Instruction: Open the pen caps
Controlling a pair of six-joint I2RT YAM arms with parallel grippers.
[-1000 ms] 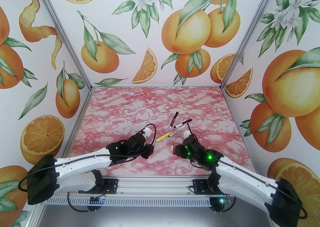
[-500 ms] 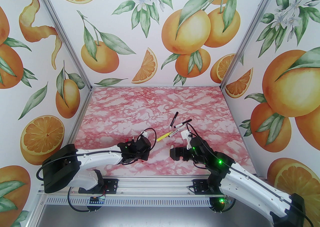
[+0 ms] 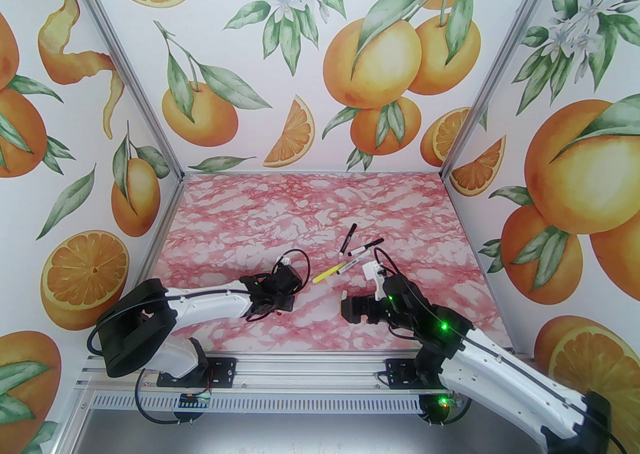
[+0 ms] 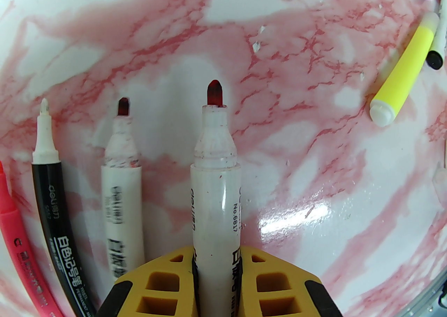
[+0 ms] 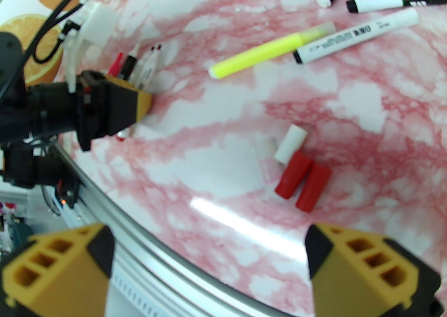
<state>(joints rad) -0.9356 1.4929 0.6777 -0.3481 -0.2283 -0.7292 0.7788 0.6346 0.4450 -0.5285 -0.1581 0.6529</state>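
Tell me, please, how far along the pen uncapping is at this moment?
Done: three bare-tipped pens lie beside the left pincer, and two red caps and a white cap lie loose before the open right pincer. In hand: the left pincer is shut on a white marker whose red tip is bare. Left: the yellow highlighter and three black-and-white markers beyond it look still capped.

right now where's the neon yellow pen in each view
top external: neon yellow pen just below the picture's middle.
left wrist: right edge, upper half, slanting.
right wrist: upper middle, slanting.
shared landmark: the white pen with a black end lying beside it.
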